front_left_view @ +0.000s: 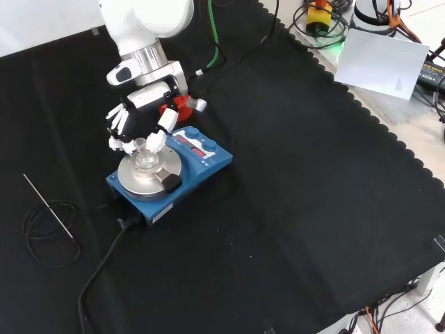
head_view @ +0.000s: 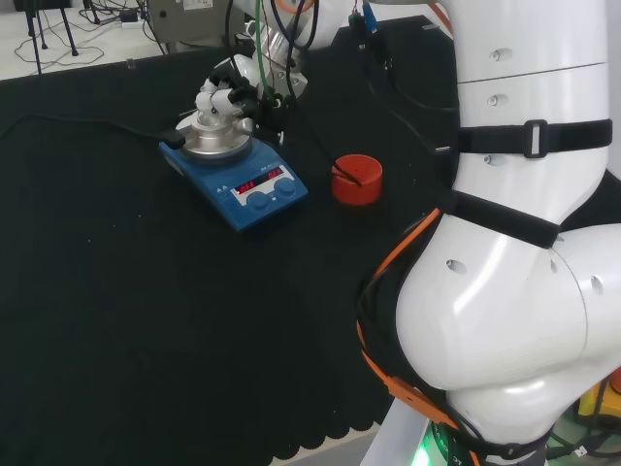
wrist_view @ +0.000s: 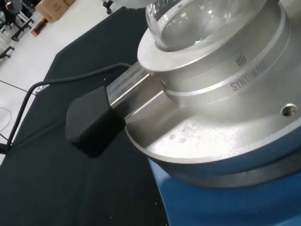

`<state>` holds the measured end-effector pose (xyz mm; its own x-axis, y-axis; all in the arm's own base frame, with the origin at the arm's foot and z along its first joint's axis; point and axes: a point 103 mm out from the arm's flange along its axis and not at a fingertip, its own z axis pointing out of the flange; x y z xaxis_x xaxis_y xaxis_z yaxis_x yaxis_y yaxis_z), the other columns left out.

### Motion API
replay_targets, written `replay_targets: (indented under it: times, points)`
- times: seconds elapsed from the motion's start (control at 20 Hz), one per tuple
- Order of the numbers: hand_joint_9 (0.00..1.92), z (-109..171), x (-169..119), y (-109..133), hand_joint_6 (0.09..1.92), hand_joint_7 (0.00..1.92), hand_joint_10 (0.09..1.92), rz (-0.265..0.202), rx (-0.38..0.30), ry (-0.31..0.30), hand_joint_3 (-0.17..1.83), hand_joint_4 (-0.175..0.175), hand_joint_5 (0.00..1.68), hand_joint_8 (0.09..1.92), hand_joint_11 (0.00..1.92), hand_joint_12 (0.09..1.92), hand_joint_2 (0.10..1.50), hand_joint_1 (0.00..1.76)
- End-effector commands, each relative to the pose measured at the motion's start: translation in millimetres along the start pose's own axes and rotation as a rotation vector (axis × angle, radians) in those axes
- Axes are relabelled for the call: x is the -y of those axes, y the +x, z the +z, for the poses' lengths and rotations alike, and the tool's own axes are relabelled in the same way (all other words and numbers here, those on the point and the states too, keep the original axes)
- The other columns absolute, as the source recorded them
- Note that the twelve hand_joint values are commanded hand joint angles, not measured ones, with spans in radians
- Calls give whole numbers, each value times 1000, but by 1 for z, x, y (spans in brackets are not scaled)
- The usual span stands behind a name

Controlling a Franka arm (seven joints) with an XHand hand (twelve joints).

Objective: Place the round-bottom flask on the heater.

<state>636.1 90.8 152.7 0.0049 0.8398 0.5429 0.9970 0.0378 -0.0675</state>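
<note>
Closest to the wrist camera sat the metal block [wrist_view: 221,117] of the heater [front_left_view: 170,174], with the round-bottom flask [wrist_view: 202,21] seated in its well. Seen from the front, the hand [front_left_view: 135,136] stood at about eleven o'clock of the heater, its fingers curled around the flask's neck. The red stand [head_view: 357,180] lay at three o'clock in the head view. To finish well, I judged, the fingers should spread evenly and lift straight up, so the glass stays settled.
</note>
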Motion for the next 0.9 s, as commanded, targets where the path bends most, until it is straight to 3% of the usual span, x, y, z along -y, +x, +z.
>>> replay_targets:
  times: [0.05,0.25,0.4,0.9]
  points:
    - [619,-2,1,3,826,468,583,-13,28,19,-175,-36,728,569,148,1323,1040,931]
    - [592,-2,3,5,741,435,595,-20,32,20,-175,-37,548,572,123,1332,1001,892]
    - [558,-5,5,5,579,402,632,-27,26,25,-175,-36,425,598,102,1346,960,824]
    - [473,-25,25,13,224,321,696,-50,100,46,-175,-19,339,643,8,1404,883,617]
